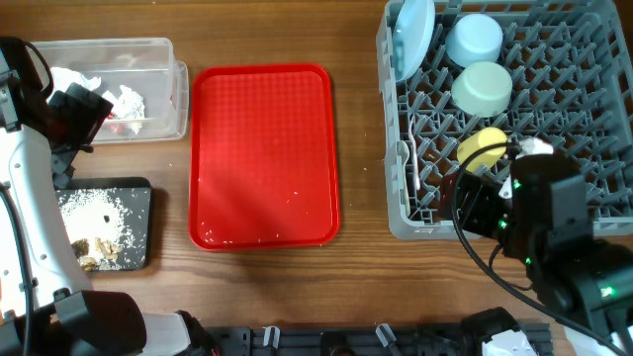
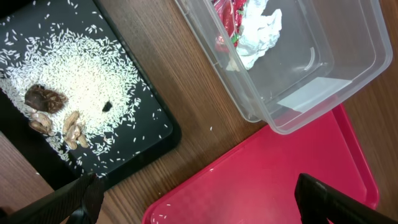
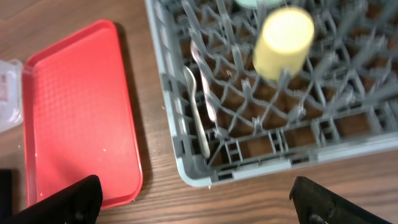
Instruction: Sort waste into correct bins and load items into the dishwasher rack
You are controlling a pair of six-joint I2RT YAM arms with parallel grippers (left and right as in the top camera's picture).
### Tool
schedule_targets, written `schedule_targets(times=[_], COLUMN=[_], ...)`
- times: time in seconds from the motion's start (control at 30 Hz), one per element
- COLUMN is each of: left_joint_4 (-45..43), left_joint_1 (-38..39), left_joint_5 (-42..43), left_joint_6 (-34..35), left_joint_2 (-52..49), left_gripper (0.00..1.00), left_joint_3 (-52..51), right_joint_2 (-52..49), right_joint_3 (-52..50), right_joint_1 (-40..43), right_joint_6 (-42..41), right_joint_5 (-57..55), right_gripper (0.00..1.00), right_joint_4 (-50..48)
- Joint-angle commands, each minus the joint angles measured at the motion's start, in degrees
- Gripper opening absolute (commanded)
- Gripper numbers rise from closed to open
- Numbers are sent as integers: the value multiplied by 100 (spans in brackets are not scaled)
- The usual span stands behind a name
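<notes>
The grey dishwasher rack (image 1: 398, 213) holds a pale blue plate (image 1: 413, 35), a light blue bowl (image 1: 475, 38), a mint-green bowl (image 1: 482, 86), a yellow cup (image 1: 482, 146) (image 3: 283, 34) and white cutlery (image 3: 198, 115) along its left wall. White napkins (image 2: 261, 28) and a red wrapper (image 2: 225, 25) lie in the clear tub (image 1: 163, 47). Brown scraps (image 2: 46, 99) and white crumbs cover the black tray (image 1: 141, 193). My right gripper (image 3: 199, 208) (image 1: 477, 203) hangs open and empty over the rack's near left corner. My left gripper (image 2: 199, 205) (image 1: 81, 114) is open and empty above the bins.
The flat red serving tray (image 1: 262, 153) lies between the bins and the rack, bare but for a few white grains. A strip of wooden tabletop runs on either side of it.
</notes>
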State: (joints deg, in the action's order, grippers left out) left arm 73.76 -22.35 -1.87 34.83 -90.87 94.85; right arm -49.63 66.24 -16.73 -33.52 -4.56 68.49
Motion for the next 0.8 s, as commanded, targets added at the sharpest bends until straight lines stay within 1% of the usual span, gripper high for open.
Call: schedule_targets(times=[0.0,0.23,0.3,0.37,0.43,0.47,0.5,0.57,0.73,0.77], left_joint_4=[0,0,0,0,0,0,0,0,0,0], left_joint_1=[-33,-33,-33,-33,-33,-33,-33,-33,-33,-33], left_joint_5=[-61,-61,-61,-61,-61,-61,-61,-61,-61,-61], left_joint_6=[17,17,17,17,15,15,17,17,17,15], left_joint_2=[-11,-11,-11,-11,-11,-11,-11,-11,-11,-11], left_gripper=[100,100,100,100,100,100,100,100,100,100], left_joint_3=[20,20,20,20,20,20,20,20,20,20], right_joint_2=[17,-385,-555,-562,-531,-466,-289,114,1513,2120], right_joint_3=[-181,-184,-203,-330,-625,-756,-1078,-1768,-4205,-5058], right_joint_1=[-20,-17,-76,-199,-201,-201,-201,-201,-199,-192], right_joint_6=[-927,-846,-778,-323,588,874,1397,1945,2000,2002], right_joint_5=[-98,-127,-146,-142,94,240,507,752,789,787], right_gripper=[100,100,100,100,100,100,100,100,100,100], right_joint_4=[-72,-146,-378,-903,-1757,-2022,-2549,-3442,-6247,-7114])
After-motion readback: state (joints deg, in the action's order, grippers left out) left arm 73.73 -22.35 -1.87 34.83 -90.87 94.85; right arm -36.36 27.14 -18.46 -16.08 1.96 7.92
